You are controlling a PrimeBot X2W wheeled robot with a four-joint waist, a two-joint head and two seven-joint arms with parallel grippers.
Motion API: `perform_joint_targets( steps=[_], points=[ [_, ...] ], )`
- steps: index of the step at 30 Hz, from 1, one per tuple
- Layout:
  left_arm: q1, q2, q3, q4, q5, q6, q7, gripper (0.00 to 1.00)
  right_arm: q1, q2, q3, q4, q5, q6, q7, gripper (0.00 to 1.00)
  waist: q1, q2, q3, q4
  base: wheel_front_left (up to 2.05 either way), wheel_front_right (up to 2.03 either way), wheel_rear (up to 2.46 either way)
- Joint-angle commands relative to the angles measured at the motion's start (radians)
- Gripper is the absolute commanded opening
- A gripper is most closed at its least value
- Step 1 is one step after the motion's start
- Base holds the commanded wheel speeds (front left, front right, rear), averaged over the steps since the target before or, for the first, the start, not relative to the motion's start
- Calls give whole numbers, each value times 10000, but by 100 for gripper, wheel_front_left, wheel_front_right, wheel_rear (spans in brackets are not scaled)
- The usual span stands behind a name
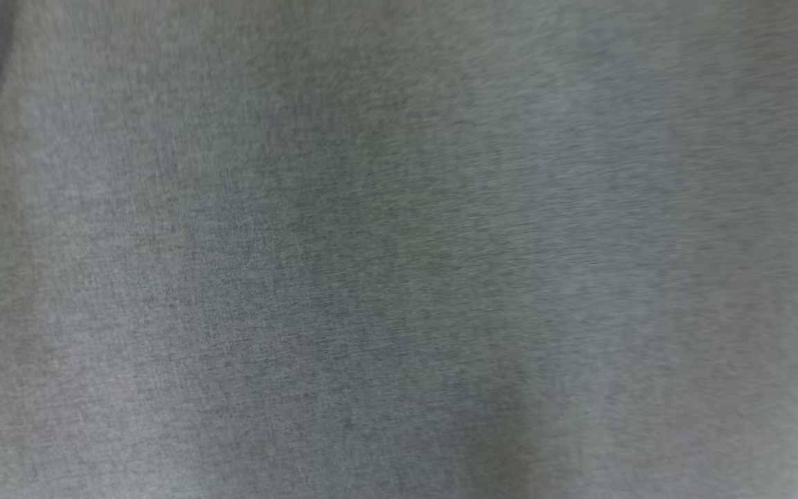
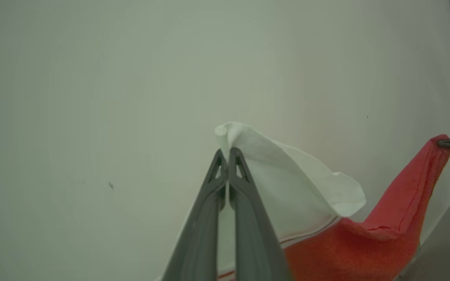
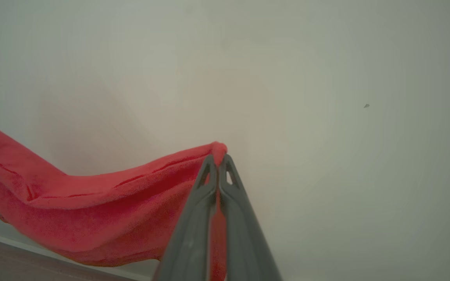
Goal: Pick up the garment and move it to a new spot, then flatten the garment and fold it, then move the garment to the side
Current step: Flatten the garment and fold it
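The left gripper (image 2: 229, 151) presses its fingers together on a white corner of the garment (image 2: 365, 249). The right gripper (image 3: 218, 157) pinches the red hem. The garment hangs between them in front of a pale wall (image 2: 92, 97). The wall's lower edge is near the red side, and wide bare wall lies ahead.

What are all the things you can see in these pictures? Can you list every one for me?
garment: one, red and white, strung between the two grippers in front of the wall
wall: one, pale greenish white, behind the garment in both wrist views
specks: a few, dark, on the wall, apart from the garment
woven surface: one, grey, blurred, in the head view; what it is cannot be told
left gripper: one, dark grey, shut on the garment's white corner
right gripper: one, dark grey, shut on the garment's red edge
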Motion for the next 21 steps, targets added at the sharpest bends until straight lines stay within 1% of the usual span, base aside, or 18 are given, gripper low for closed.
perform_joint_targets(
  steps=[1, 4, 7, 12, 16, 21],
  points=[
    [482, -30, 219, -142, -230, -88, -47, 0, 255, 1, 40, -50, 29, -7, 1, 0, -7, -4, 778, 528, 0, 0, 0],
    [1616, -49, 417, -383, -402, -215, -46, 0, 902, 86, -118, -228, 158, -7, 1, 0, -7, -4, 667, 503, 0, 0, 0],
    [2790, 46, 324, -640, -718, -287, -47, 0, 1586, 32, -280, -573, 240, -7, 1, 0, -7, -4, 402, 486, 0, 0, 0],
    [4797, 435, 58, -1571, -1438, -311, -47, 0, 3047, -124, -492, -1151, 232, -7, 2, 0, -7, -4, -284, 520, 0, 0, 0],
    [6308, 762, -49, -2451, -1934, -315, -49, 0, 4225, -268, -941, -1441, 257, -7, 2, 0, -7, -4, -963, 619, 0, 0, 0],
    [7579, 1066, 54, -3103, -2170, -315, -49, 0, 5441, -346, -1409, -1605, 367, -7, 0, 0, -7, -4, -1667, 687, 0, 0, 0]
  ],
)
